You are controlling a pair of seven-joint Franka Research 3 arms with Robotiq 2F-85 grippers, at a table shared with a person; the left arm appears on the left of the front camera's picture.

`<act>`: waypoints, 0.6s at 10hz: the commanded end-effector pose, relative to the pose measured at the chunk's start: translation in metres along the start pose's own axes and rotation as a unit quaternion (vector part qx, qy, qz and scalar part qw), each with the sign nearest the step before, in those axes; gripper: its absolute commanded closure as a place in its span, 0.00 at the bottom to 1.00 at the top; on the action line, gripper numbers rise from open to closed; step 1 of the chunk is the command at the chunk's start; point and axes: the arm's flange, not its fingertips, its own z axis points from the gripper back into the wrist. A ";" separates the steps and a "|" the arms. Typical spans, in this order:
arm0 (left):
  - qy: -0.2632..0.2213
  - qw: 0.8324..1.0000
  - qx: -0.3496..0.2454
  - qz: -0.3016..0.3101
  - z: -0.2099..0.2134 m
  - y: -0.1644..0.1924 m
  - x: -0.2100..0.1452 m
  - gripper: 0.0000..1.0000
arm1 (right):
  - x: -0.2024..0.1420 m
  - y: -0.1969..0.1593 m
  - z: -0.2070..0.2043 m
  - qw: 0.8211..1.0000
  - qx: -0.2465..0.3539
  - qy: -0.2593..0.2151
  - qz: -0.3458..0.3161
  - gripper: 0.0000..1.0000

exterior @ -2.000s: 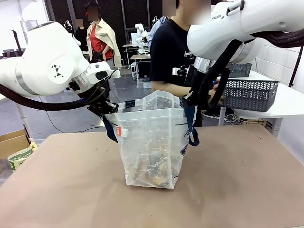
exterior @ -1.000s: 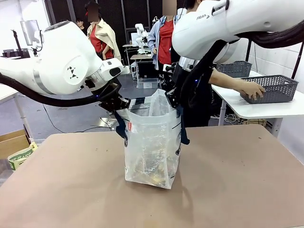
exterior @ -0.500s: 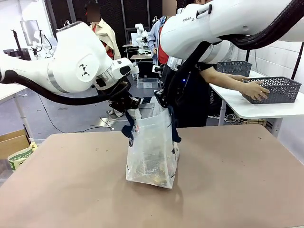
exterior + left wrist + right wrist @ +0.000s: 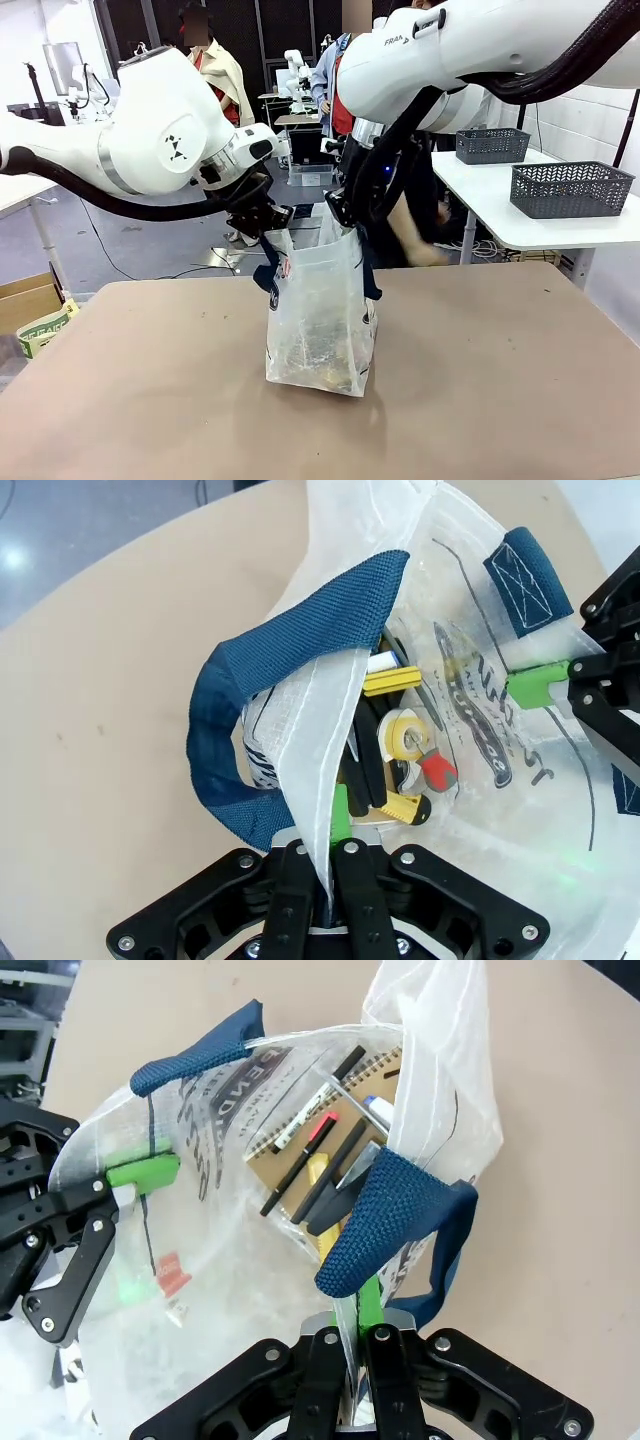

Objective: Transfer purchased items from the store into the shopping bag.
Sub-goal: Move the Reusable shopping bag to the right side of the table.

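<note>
Here, the white left arm reaches in from the left, and its left jaws are clenched on the thin rim of the translucent clear plastic shopping bag, beside a navy blue strap handle. The bag stands upright on the middle of the brown desk, its mouth narrow between the two arms. Inside lie the purchased items: a brown spiral notebook, pens, a yellow-handled tool, a roll of tape. The right jaws are clenched on the opposite rim, by the other strap. Farther right a person's forearm hangs behind the bag, and two dark grey mesh baskets sit on a white side desk
</note>
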 end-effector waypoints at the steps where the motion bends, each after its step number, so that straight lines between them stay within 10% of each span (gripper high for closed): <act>1: 0.050 0.998 0.027 0.020 0.002 -0.014 0.014 1.00 | 0.000 0.006 -0.003 0.999 0.007 0.017 -0.035 1.00; 4: 0.098 0.990 0.094 0.048 -0.001 -0.026 0.026 1.00 | -0.001 0.008 -0.004 0.997 -0.006 0.034 -0.065 1.00; 6: 0.046 0.995 0.075 0.052 0.001 -0.031 0.030 1.00 | -0.001 0.009 -0.005 0.997 -0.013 0.036 -0.070 1.00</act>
